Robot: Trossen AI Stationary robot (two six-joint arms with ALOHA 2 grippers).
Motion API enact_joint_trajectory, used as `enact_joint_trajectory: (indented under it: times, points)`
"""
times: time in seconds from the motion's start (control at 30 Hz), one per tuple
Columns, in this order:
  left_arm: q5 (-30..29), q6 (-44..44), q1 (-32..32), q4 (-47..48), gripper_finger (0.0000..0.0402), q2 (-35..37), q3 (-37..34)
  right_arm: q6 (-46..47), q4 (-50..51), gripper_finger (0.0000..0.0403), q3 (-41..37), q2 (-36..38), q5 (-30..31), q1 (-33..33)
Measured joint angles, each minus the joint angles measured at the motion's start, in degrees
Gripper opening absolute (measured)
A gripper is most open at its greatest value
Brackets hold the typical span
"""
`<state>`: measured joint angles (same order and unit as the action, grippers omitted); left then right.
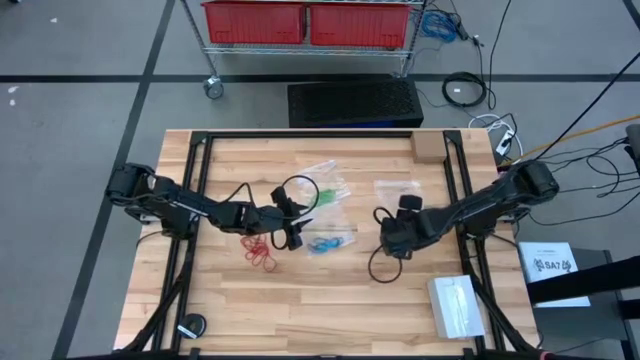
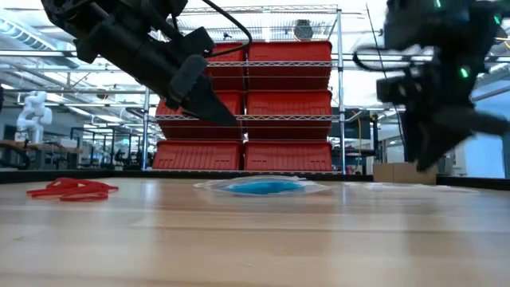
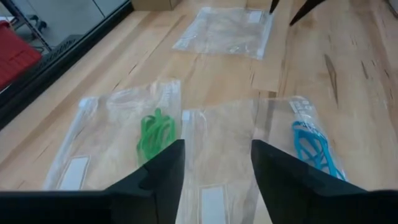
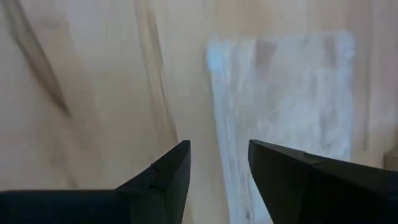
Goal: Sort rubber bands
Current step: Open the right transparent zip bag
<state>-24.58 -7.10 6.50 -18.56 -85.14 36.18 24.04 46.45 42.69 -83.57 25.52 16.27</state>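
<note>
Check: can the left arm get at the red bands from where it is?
Probably yes. The red bands lie loose on bare table, unbagged, close beside the left gripper, whose jaws stand open and empty; nothing sits between.

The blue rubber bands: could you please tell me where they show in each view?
High view: blue rubber bands at table centre, right of the left gripper.
Low view: centre, on the tabletop.
Left wrist view: right side, inside a clear bag.
Right wrist view: not in it.
Shared landmark: the left gripper.
</note>
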Motion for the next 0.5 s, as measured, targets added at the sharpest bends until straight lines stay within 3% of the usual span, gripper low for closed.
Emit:
enact_joint_trajectory:
  times: [0.27, 0.5]
  points:
    - [0.1, 0.4, 0.0, -0.2, 0.0194, 0.0, 0.0, -4.5, -11.0, 0.0155, -5.5, -0.9, 5.9, -3.6]
    - [0.1, 2.0, -0.1, -0.4, 0.0194, 0.0, 0.0, -9.7, -16.3, 0.0124, -5.5, -2.3, 0.3, -7.0]
